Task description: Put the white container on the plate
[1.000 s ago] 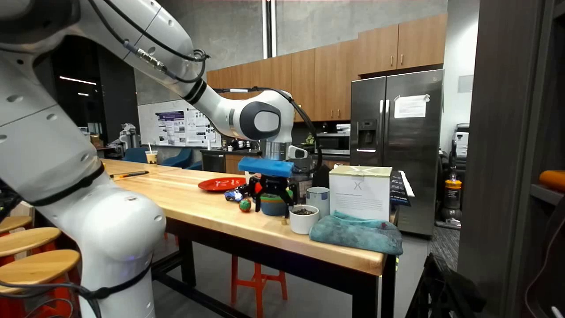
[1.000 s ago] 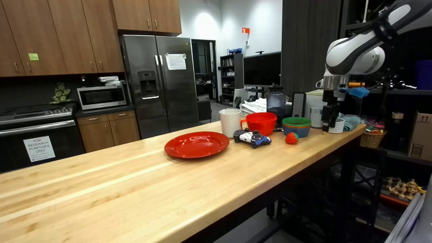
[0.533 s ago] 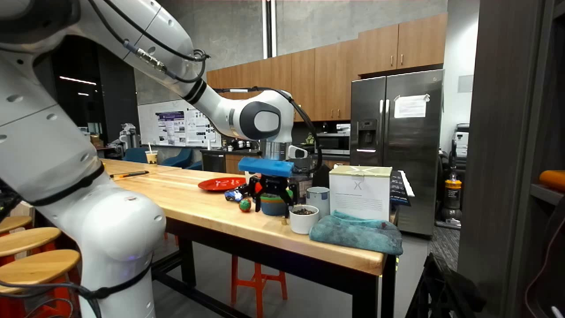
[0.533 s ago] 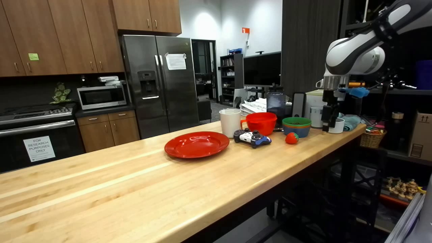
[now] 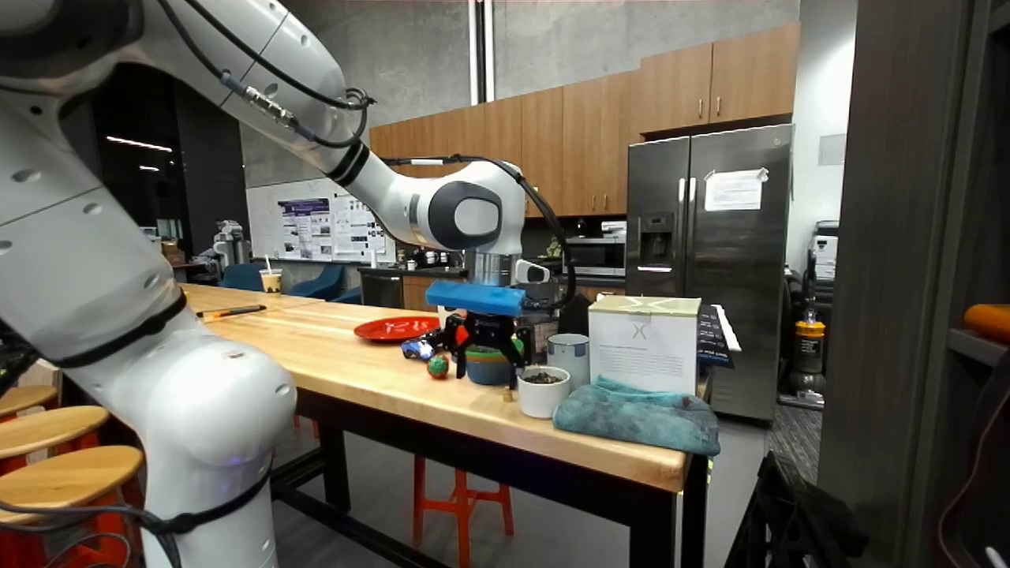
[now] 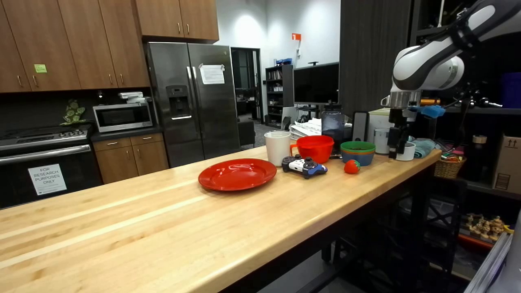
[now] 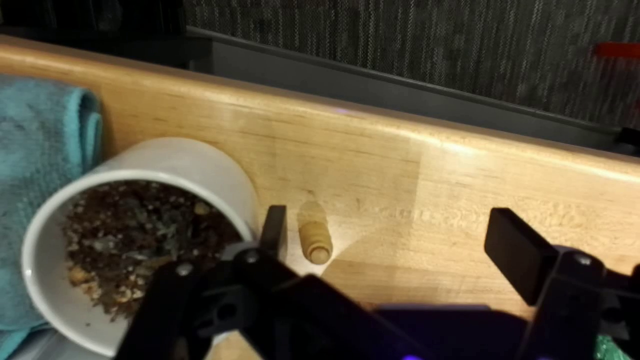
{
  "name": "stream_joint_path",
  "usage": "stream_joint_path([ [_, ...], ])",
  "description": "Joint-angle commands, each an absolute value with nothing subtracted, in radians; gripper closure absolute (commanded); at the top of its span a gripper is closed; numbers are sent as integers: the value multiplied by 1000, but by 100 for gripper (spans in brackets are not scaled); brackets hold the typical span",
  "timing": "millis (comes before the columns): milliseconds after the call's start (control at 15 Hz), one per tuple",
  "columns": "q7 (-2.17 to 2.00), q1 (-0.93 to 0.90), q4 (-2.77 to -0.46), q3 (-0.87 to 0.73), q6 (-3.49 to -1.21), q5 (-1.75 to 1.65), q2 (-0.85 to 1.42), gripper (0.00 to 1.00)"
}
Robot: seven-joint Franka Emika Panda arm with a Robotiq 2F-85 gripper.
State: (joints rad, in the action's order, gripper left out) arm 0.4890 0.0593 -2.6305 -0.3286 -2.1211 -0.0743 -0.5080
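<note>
The red plate [image 6: 237, 175] lies flat on the wooden table; it also shows in an exterior view [image 5: 397, 329]. The white container, a plain white upright cup [image 6: 278, 147], stands beside the plate; in the other direction my gripper mostly hides it. My gripper [image 5: 488, 376] points down over the table's far end, away from plate and cup. It is open and empty in the wrist view [image 7: 395, 240]. One finger is close beside a white pot with dark contents [image 7: 200, 165]; I cannot tell if they touch. A small wooden peg [image 7: 316, 240] stands between the fingers.
Near the gripper are stacked bowls [image 6: 358, 152], a teal towel [image 5: 635, 418], a grey-white mug [image 5: 570, 355] and a white box [image 5: 643, 347]. A red bowl [image 6: 315, 148], a game controller [image 6: 304, 166] and a toy strawberry [image 6: 352, 166] stand between gripper and plate.
</note>
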Motion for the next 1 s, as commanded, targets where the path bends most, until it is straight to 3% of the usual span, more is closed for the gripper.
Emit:
stream_joint_path([
  [0, 515, 76, -2618, -318, -2133, -63, -491, 0],
  [933, 546, -88, -2371, -180, -2148, 66, -411, 0],
])
